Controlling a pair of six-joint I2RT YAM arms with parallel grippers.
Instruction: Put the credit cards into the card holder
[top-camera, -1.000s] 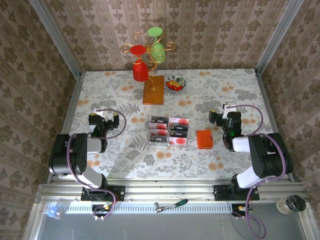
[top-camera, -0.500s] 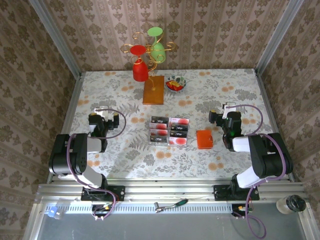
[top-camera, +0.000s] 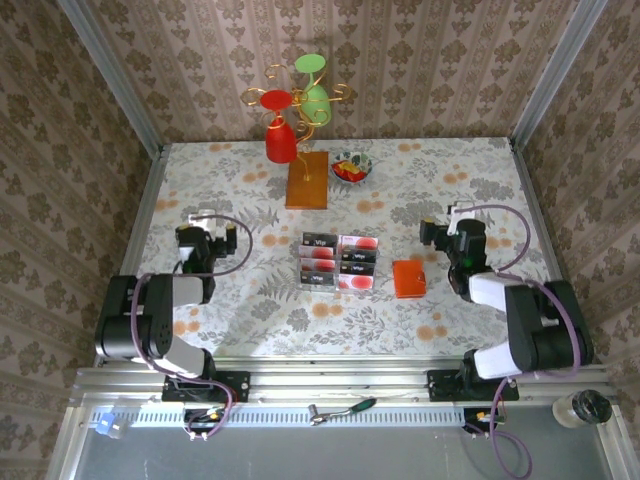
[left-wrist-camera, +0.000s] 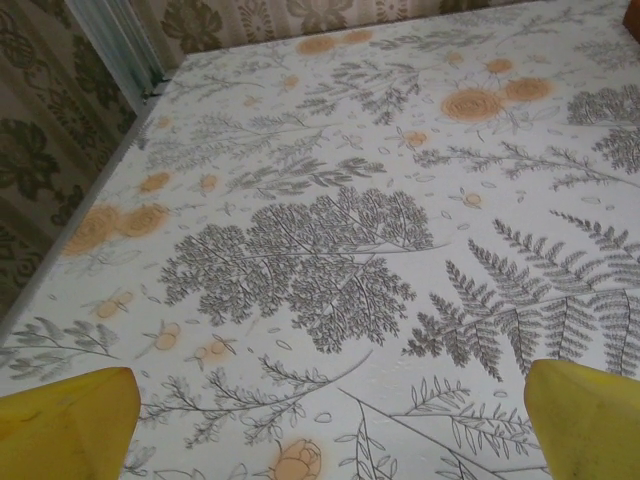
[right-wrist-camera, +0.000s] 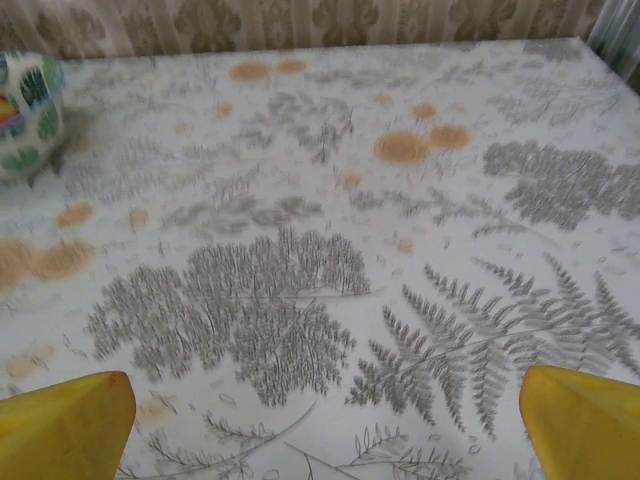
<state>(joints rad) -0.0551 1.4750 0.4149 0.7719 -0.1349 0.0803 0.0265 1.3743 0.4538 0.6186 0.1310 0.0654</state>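
Right arm (top-camera: 530, 320) nudged outward, fingers (right-wrist-camera: 60, 425) cropped, bowl (right-wrist-camera: 25, 115) half cut off

Black-and-white arms (top-camera: 150, 315), purple cables (top-camera: 247, 248), yellow-tipped hands (left-wrist-camera: 325, 415).

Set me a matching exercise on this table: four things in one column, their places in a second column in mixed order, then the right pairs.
Things
1. small black and red credit cards
2. flat square orange card holder
3. small colourful patterned bowl
4. red plastic cup

Places
A. hanging on the gold wire stand
B. far side, just right of the wooden base
C. laid in rows at the middle of the table
D. lying just right of the rows of cards

Pairs: 1-C, 2-D, 3-B, 4-A
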